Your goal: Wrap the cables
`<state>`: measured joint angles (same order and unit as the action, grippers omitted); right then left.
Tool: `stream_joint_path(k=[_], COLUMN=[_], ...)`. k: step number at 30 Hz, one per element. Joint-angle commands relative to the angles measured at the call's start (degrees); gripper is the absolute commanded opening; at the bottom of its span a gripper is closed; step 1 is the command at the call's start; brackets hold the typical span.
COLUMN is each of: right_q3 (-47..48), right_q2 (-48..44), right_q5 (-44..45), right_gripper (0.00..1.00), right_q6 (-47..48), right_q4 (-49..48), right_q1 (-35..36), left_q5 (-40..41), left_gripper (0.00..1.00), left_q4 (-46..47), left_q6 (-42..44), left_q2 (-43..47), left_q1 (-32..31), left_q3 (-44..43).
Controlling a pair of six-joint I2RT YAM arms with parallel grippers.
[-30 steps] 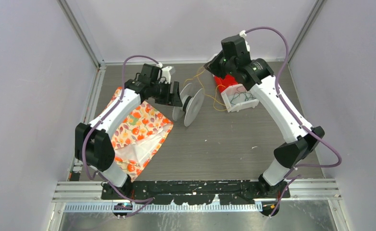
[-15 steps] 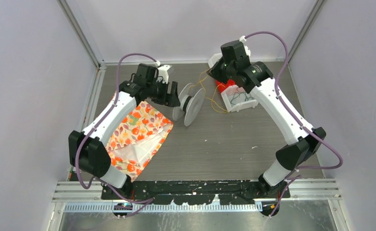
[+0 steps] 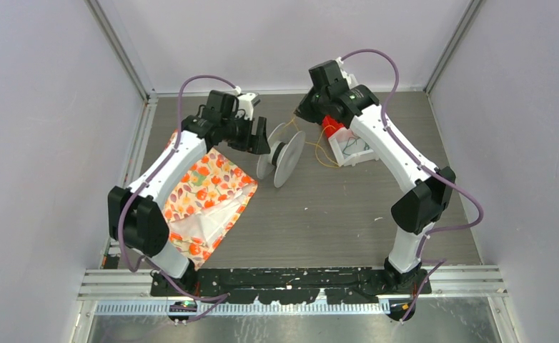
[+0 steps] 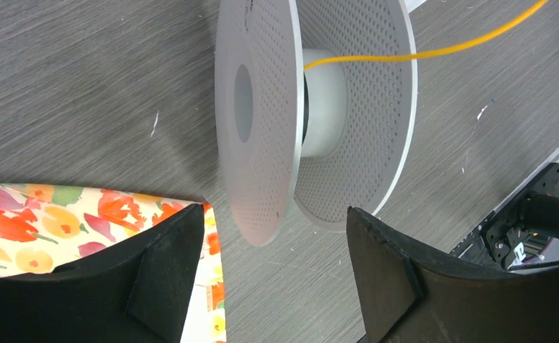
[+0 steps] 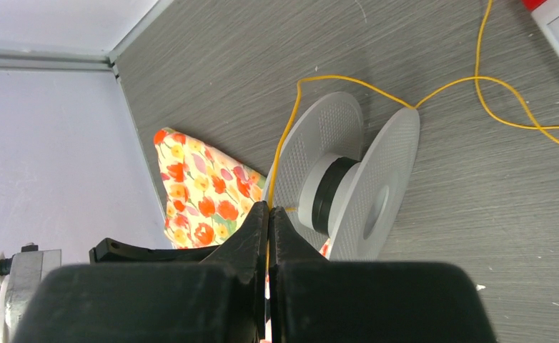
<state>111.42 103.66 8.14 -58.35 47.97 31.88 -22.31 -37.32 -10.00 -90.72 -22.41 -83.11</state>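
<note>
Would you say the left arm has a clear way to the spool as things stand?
Probably yes: the open left hand faces the spool with nothing between; the floral cloth lies off to one side.

A floral cloth (image 3: 209,193), patterned with orange and red blooms on cream, is laid flat on the left half of the grey wood-grain surface (image 3: 334,214). A paler, whitish patch is seen at its near end, which may be a lining or a folded-back flap. A small white open box (image 3: 349,161) is set at the far right, and a partly hidden red object (image 3: 332,129) lies against its far left end. A tiny white fleck (image 3: 378,219) is noted on the bare surface towards the right. Pale lilac walls (image 3: 48,114) enclose the scene, and a black plate (image 3: 298,279) and a metal rail (image 3: 298,307) are fixed along the near edge.
</note>
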Motion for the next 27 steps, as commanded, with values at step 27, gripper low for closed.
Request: stream_joint_path(k=[27], right_q3=[0.58], right_q2=[-3.02], right_q5=[-7.35], right_gripper=[0.01], right_q6=[-2.53], right_q4=[-5.05], right_q1=[0.65], left_q5=[8.77], left_gripper=[0.64], left_q4=[10.72], left_q6=[-1.1], left_q2=[0.61], left_q1=[-3.26], left_q3=[2.28])
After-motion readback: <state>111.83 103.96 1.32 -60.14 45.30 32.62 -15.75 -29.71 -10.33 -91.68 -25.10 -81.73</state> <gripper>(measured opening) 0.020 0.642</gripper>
